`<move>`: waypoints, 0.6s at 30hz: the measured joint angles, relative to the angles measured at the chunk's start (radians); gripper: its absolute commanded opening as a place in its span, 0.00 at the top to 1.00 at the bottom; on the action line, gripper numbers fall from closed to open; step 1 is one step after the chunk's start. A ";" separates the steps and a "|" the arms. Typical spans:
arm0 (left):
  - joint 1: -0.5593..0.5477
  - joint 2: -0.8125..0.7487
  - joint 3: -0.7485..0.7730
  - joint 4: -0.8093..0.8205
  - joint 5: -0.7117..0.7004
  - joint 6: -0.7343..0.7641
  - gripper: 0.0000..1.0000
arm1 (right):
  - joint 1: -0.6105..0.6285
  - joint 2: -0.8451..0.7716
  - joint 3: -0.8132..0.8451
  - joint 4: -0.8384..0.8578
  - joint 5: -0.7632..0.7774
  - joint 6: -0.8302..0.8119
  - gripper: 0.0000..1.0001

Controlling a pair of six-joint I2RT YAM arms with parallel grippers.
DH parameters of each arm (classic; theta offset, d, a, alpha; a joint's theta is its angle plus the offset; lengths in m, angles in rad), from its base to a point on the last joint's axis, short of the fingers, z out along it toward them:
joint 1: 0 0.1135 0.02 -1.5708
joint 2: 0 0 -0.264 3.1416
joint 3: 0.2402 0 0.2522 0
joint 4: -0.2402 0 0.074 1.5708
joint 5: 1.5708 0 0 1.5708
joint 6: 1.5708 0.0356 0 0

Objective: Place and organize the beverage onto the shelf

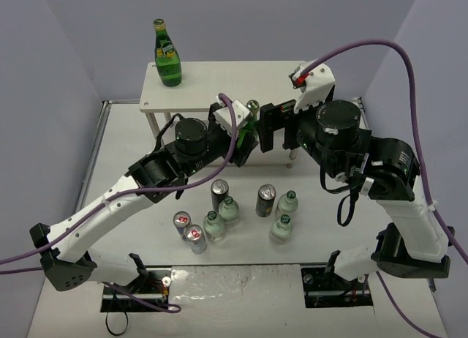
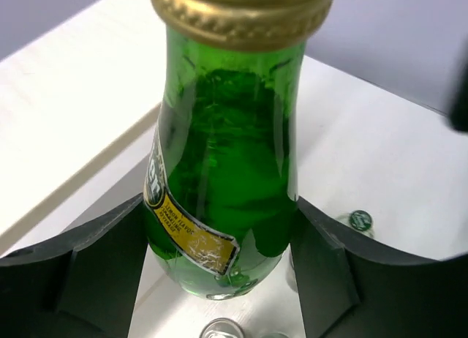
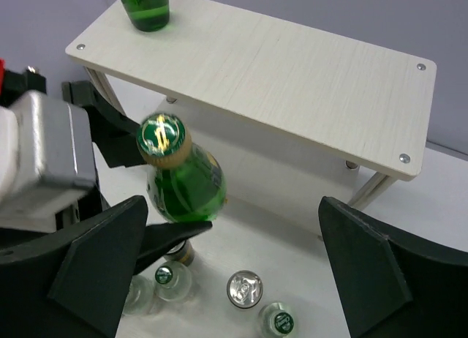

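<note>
My left gripper (image 1: 243, 137) is shut on a dark-green glass bottle (image 1: 250, 118) with a green cap. It holds the bottle off the table, just in front of the shelf (image 1: 219, 85). In the left wrist view the bottle (image 2: 227, 155) fills the gap between my fingers (image 2: 102, 265). A second green bottle (image 1: 167, 56) stands upright on the shelf top at its left end. My right gripper (image 1: 276, 126) is open and empty, close to the right of the held bottle (image 3: 179, 173).
On the table in front stand two black cans (image 1: 219, 193) (image 1: 265, 200), two silver cans (image 1: 181, 223) (image 1: 197, 238) and several clear green-capped bottles (image 1: 229, 210) (image 1: 287, 204). The shelf top (image 3: 278, 74) is bare right of the standing bottle (image 3: 144, 5). Purple cables arch overhead.
</note>
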 measured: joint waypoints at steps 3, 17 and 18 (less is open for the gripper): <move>0.000 0.000 0.082 -0.084 -0.107 -0.004 0.01 | 0.005 -0.031 -0.035 0.032 0.002 0.002 0.00; 0.311 0.058 0.412 -0.314 -0.357 -0.147 0.98 | 0.005 -0.160 -0.168 0.110 0.068 0.024 0.00; 0.320 0.059 0.407 -0.325 -0.367 -0.150 0.98 | 0.005 -0.160 -0.170 0.111 0.071 0.025 0.00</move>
